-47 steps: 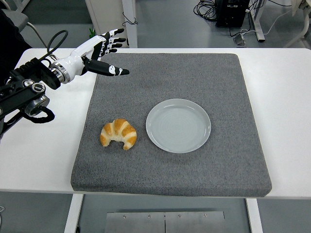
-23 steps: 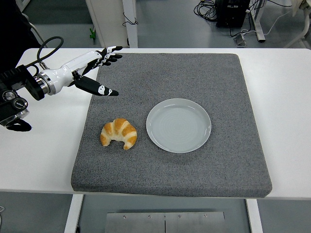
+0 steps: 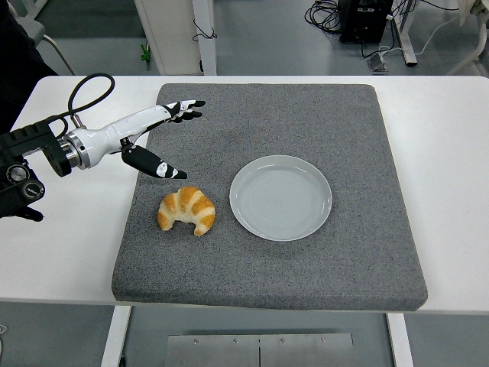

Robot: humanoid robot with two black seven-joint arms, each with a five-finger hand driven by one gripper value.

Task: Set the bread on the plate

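Observation:
A golden croissant (image 3: 186, 211) lies on the grey mat (image 3: 367, 130), just left of a pale round plate (image 3: 281, 197) that holds nothing. My left hand (image 3: 157, 138) reaches in from the left and hovers over the mat's left edge, above and behind the croissant. Its fingers (image 3: 186, 108) are stretched out flat and its thumb (image 3: 159, 165) points down toward the bread, a small gap away. The hand holds nothing. My right arm does not show.
The mat covers most of the white table (image 3: 451, 153). A black cable (image 3: 85, 86) loops above my left forearm. Beyond the table's far edge are table legs and cables (image 3: 359, 23) on the floor.
My left hand has come down and toward the table's near edge, closing on the croissant. Its fingers have flattened out. Croissant and plate have not moved.

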